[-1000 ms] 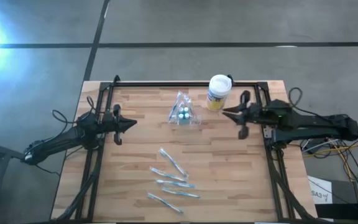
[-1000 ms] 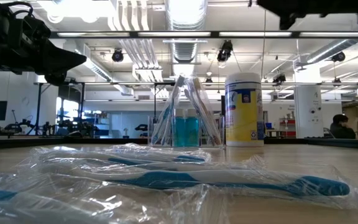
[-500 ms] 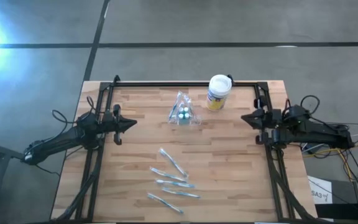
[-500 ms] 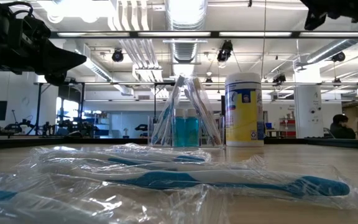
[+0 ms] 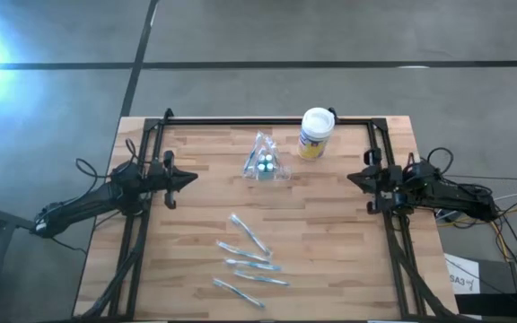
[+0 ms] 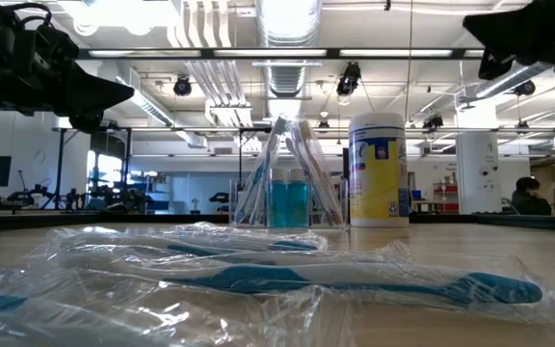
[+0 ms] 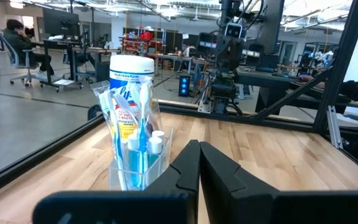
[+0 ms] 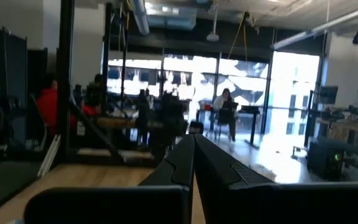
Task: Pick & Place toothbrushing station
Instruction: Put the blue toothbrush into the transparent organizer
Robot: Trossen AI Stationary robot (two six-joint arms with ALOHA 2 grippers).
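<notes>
meanwhile, the left arm waits and the right still moves at the table's edges, station untouched

the toothbrushing station (image 5: 265,165), a small clear plastic holder, stands upright on the wooden table (image 5: 205,215) toward the far side, roughly midway between left and right. seen from the left wrist, it holds several toothbrushes standing on end and small blue-filled bottles with white caps. a white-lidded canister (image 5: 316,132) with a yellow label stands just beside it, to its right and slightly farther back; the two look apart, though in the low view the gap between them is narrow.

the left gripper (image 5: 189,178) hangs over the table's left edge, at about the station's depth and well apart from it, its fingers pressed together with nothing between them. the right gripper (image 5: 352,177) moves over the right edge, pointing inward, also pinched closed and holding nothing; its wrist view shows the two dark fingers meeting in a single seam.

nearer the front, five wrapped toothbrushes (image 5: 249,260) in crinkled clear packets lie scattered on the wood, well apart from the station. in the low view one blue-handled brush (image 6: 355,278) lies across the foreground inside its wrapper.

beyond the table, people sit at desks in the room behind.
</notes>
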